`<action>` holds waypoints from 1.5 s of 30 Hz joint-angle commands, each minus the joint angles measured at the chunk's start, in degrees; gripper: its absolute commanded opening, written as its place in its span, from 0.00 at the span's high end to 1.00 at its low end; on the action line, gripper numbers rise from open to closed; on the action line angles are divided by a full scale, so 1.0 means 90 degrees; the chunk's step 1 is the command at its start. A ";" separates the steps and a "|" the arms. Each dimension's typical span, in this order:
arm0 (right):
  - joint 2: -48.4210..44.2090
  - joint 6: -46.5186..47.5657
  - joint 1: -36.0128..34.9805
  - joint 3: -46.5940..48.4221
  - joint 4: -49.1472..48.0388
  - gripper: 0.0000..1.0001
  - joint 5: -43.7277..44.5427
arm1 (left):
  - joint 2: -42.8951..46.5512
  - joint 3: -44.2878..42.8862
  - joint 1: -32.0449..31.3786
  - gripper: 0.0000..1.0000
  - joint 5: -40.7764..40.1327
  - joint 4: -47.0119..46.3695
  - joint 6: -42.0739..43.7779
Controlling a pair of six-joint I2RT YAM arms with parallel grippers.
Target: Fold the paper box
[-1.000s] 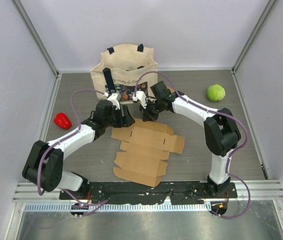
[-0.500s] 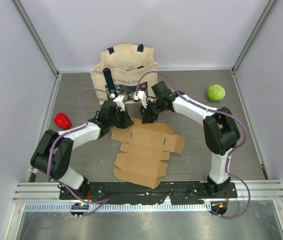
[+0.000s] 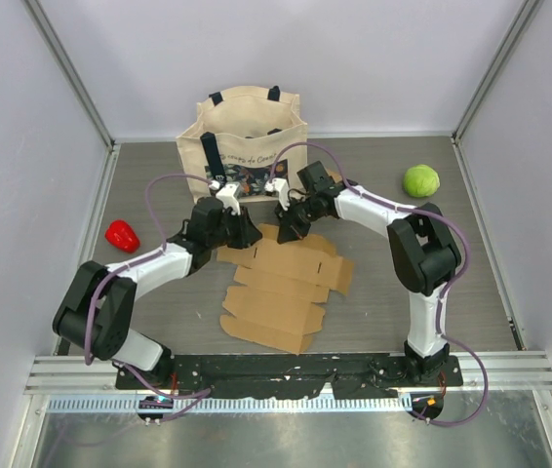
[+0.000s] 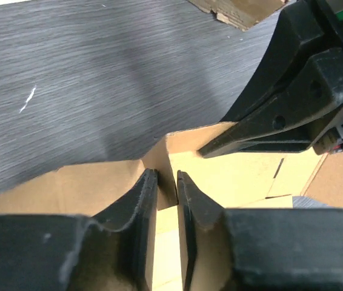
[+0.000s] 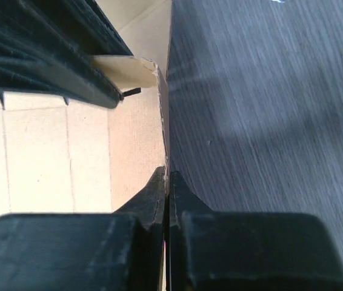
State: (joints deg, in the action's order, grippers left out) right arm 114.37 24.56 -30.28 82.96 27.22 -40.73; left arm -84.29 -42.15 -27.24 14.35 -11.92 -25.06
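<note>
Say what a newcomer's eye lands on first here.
A flat cardboard box lies at mid-table, and both arms meet at its far edge. The right pincer is shut on that edge, and the left pincer straddles a raised flap beside it. A tote bag stands behind them, with a red pepper at the left and a green fruit at the far right.

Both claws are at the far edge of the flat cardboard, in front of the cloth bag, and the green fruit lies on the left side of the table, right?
No: the green fruit lies on the right side of the table, as the top view shows. The rest is as you say.
</note>
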 commanded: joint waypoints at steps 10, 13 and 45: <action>-0.0735 -0.0229 -0.0405 -0.0390 -0.0878 0.98 0.1554 | -0.0773 -0.0162 -0.0225 0.62 0.0819 -0.1419 -0.2079; -0.0783 -0.0131 -0.0415 -0.0282 -0.0459 0.96 0.1975 | 0.0505 0.0600 -0.0225 0.57 0.0000 -0.0748 -0.1894; -0.1564 0.0289 -0.0453 -0.0848 -0.0847 0.99 0.1917 | -0.0108 0.0434 -0.0449 0.62 0.0261 -0.0030 -0.1873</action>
State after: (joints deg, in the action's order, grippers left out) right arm 104.20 26.92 -33.47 76.09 22.96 -23.77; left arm -88.92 -40.36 -29.26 10.46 -2.42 -40.05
